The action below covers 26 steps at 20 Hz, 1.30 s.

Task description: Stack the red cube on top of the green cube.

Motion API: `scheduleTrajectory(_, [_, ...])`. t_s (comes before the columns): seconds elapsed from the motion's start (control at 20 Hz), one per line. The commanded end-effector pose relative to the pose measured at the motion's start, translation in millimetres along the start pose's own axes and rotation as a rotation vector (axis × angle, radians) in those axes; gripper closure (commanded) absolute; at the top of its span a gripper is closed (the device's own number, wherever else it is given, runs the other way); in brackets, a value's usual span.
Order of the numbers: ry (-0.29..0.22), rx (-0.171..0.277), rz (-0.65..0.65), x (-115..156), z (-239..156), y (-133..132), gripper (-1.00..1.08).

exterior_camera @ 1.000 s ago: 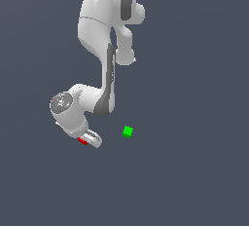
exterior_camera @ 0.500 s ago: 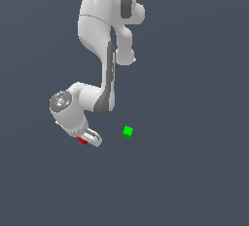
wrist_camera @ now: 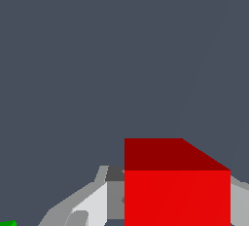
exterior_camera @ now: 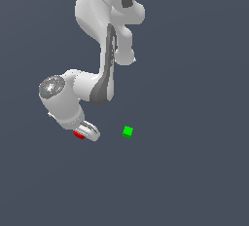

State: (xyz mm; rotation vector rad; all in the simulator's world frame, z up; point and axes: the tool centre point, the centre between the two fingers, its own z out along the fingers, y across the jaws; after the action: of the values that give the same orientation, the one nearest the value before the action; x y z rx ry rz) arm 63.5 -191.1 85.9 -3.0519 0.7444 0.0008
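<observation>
Clearly early in the task: nothing is stacked yet. Red cube (exterior_camera: 78, 135) sits low at the gripper (exterior_camera: 85, 133), on the exterior view's left; green cube (exterior_camera: 128, 132) stands alone to its right, apart, nothing on top. Wrist view: red cube (wrist_camera: 176, 191) fills the space between the pale fingers (wrist_camera: 92, 203), one either side, close against it. Judged pinched or about to be; whether it is lifted off the floor, cannot tell. Left to do: carry right, set down on green, release. Arm reaches down from the far side, elbow bent, wrist folded low, hand pointing downward over the red cube.
</observation>
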Motion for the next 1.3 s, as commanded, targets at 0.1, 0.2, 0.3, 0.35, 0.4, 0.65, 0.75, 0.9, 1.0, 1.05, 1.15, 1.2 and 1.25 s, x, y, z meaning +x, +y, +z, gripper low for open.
scheduleTrajectory(0.1, [0.0, 0.0, 0.0, -0.1, -24.6, 0.3, 1.08])
scheduleTrajectory(0.2, [0.0, 0.0, 0.0, 0.3, -30.5, 0.3, 1.08])
scheduleTrajectory(0.3, [0.0, 0.0, 0.0, 0.9, -33.6, 0.3, 1.08])
scheduleTrajectory(0.35, [0.0, 0.0, 0.0, 1.3, -34.0, 0.2, 1.08])
scheduleTrajectory(0.4, [0.0, 0.0, 0.0, 1.4, -34.1, 0.2, 1.08])
scheduleTrajectory(0.65, [0.001, 0.0, 0.0, -1.6, -32.0, -3.7, 1.08])
scheduleTrajectory(0.75, [0.001, 0.0, 0.0, -5.2, -30.4, -8.3, 1.08])
scheduleTrajectory(0.9, [0.001, 0.0, 0.0, -13.8, -26.6, -19.3, 1.08])
scheduleTrajectory(1.0, [0.001, 0.0, 0.0, -22.0, -23.0, -29.9, 1.08])
scheduleTrajectory(1.05, [0.001, 0.0, 0.0, -26.9, -20.8, -36.2, 1.08])
scheduleTrajectory(1.15, [0.001, 0.0, -0.001, -38.4, -15.4, -51.5, 1.08])
scheduleTrajectory(1.2, [0.001, 0.0, -0.001, -44.9, -12.5, -60.0, 1.08])
scheduleTrajectory(1.25, [0.001, 0.0, -0.001, -51.7, -9.4, -68.9, 1.08])
